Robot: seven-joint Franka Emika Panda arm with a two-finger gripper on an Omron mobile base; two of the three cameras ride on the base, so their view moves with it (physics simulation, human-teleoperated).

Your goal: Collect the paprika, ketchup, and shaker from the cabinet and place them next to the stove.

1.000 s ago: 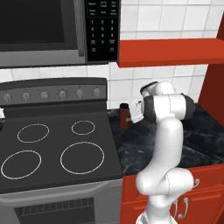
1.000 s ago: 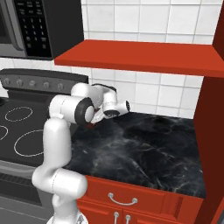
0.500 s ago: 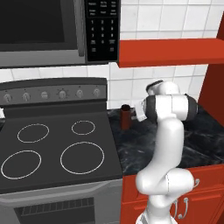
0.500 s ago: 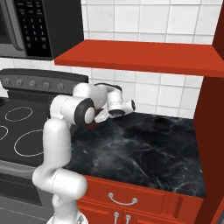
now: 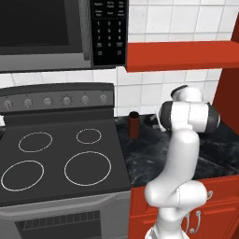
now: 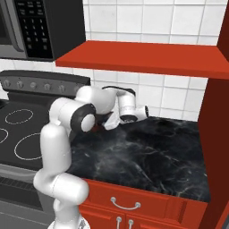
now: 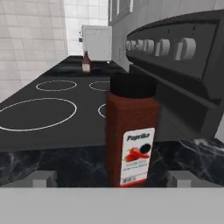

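One paprika jar is standing upright on the counter beside the stove, in front of the hand's spread-apart fingers.

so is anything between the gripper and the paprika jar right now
No, nothing visible. The paprika stands upright on the counter beside the stove, straight ahead of the open gripper.

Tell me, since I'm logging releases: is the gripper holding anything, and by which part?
Nothing is held. The gripper is open; the paprika stands free on the counter.
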